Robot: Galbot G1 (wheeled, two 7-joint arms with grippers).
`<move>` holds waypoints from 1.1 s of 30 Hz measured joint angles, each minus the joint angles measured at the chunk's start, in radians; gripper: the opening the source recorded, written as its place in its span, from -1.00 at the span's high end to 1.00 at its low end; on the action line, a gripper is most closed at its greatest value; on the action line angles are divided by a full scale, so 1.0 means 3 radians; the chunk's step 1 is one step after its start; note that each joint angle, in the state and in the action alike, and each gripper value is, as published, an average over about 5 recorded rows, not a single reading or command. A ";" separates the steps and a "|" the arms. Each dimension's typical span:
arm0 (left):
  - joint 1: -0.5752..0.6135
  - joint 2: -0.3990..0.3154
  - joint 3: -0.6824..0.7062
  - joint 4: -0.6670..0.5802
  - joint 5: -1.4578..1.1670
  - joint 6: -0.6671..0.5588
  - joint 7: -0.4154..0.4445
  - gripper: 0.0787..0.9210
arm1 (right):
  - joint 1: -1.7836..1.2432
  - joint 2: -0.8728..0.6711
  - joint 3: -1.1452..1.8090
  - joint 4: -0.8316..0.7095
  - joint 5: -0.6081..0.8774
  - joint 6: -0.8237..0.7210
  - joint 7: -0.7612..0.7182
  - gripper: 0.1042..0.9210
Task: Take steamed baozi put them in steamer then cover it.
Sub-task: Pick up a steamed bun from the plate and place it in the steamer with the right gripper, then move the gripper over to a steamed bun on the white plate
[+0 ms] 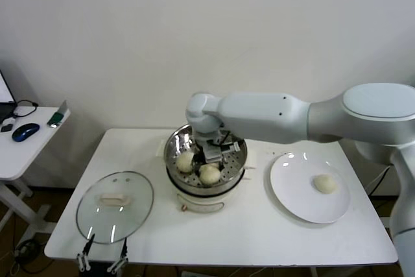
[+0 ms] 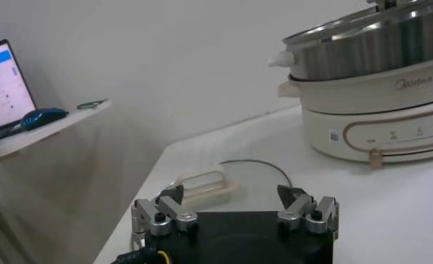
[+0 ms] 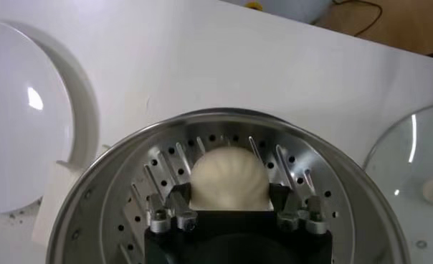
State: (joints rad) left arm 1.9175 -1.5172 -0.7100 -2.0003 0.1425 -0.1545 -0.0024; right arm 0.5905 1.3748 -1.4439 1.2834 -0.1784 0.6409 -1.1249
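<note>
The steamer [image 1: 205,194] stands mid-table, and steamed baozi [image 1: 185,161] lie on its perforated tray. My right gripper [image 1: 213,155] reaches down into it. In the right wrist view its fingertips [image 3: 182,192] stand on both sides of a baozi [image 3: 229,172] that rests on the tray [image 3: 130,208], and the right gripper [image 3: 229,191] is opening around that bun. Another baozi [image 1: 325,183] sits on the white plate [image 1: 292,186]. The cover [image 1: 115,207] lies flat to the steamer's left. My left gripper [image 1: 102,261] hangs open at the table's front edge, just short of the cover [image 2: 249,174].
A side table [image 1: 26,150] with a mouse and a laptop stands off to the left. The white wall is close behind the main table. The steamer's white base [image 2: 374,122] shows beyond the cover in the left wrist view.
</note>
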 measured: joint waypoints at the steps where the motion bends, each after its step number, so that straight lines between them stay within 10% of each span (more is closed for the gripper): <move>1: -0.0004 0.0000 0.0000 0.0003 -0.0001 0.0000 0.0000 -0.77 | -0.0007 0.0001 -0.0001 -0.0003 -0.0003 -0.0005 0.0000 -0.53; 21: -0.0051 0.0009 0.0021 0.0060 0.0027 -0.0017 0.0006 -0.77 | 0.0209 -0.0262 0.0157 -0.0108 0.0160 -0.0131 0.0059 -0.76; 33: -0.0032 0.0033 0.0081 0.0051 0.0041 -0.0074 0.0030 -0.77 | 0.0571 -0.1101 -0.0197 -0.0092 0.1152 -0.1276 0.0401 -0.76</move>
State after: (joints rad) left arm 1.9078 -1.5073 -0.6857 -1.9851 0.1548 -0.1766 0.0067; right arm 0.7617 1.0445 -1.5029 1.2559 0.1672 0.2580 -1.0044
